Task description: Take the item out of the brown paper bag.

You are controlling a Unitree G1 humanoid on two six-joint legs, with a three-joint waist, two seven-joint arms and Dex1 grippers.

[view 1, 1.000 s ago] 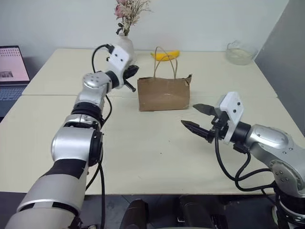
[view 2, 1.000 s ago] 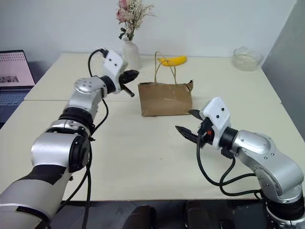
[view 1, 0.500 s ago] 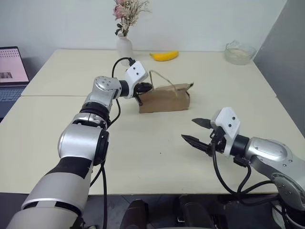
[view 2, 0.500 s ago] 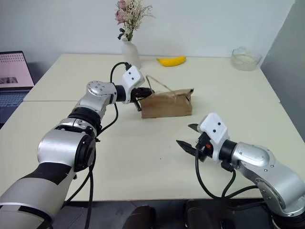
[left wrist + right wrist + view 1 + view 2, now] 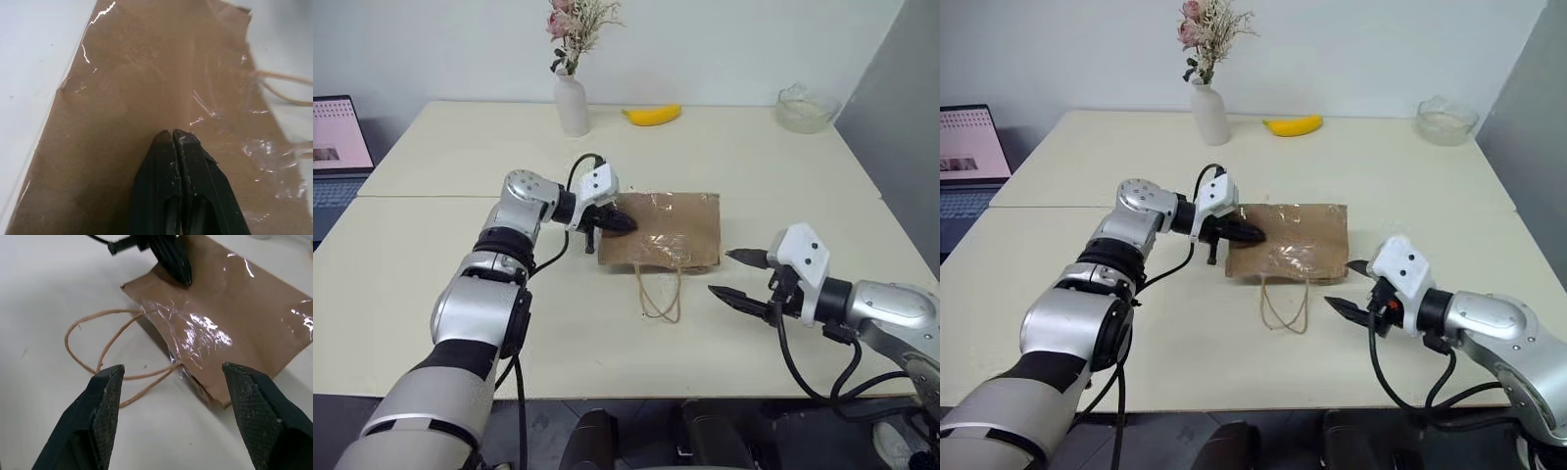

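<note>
- The crumpled brown kraft paper bag (image 5: 663,231) lay flat on its side on the pale cream desk (image 5: 431,294), its mouth facing the robot and its two thin tan twisted-cord loop handles (image 5: 660,291) trailing loose toward the near edge.
- The item to be taken out could not be seen; judging by that, it was probably inside the bag, and no bulge gave its place away.
- The left pincer (image 5: 621,222), two black fingers shut tight together, had its tip over the left-middle part of the bag's upper face, about midway between the closed bottom end and the mouth; whether it touched the paper could not be told.
- The right pincer (image 5: 738,276) hung with fingers spread wide and empty, just beside the bag's right front corner and apart from it, aimed at the mouth and handles.
- As a judgement, the task was at an early stage: the bag was tipped over, but reaching in, gripping the item and drawing it out were all left to do.
- Open desk lay in front of the bag's mouth, giving room to pull the item toward the robot; the handles lay across that path and might snag a finger.
- A white vase of dried flowers (image 5: 572,102), a long yellow banana (image 5: 652,115) and a clear glass bowl (image 5: 802,108) stood well apart at the far edge, and a laptop (image 5: 337,157) sat off to the left.
</note>
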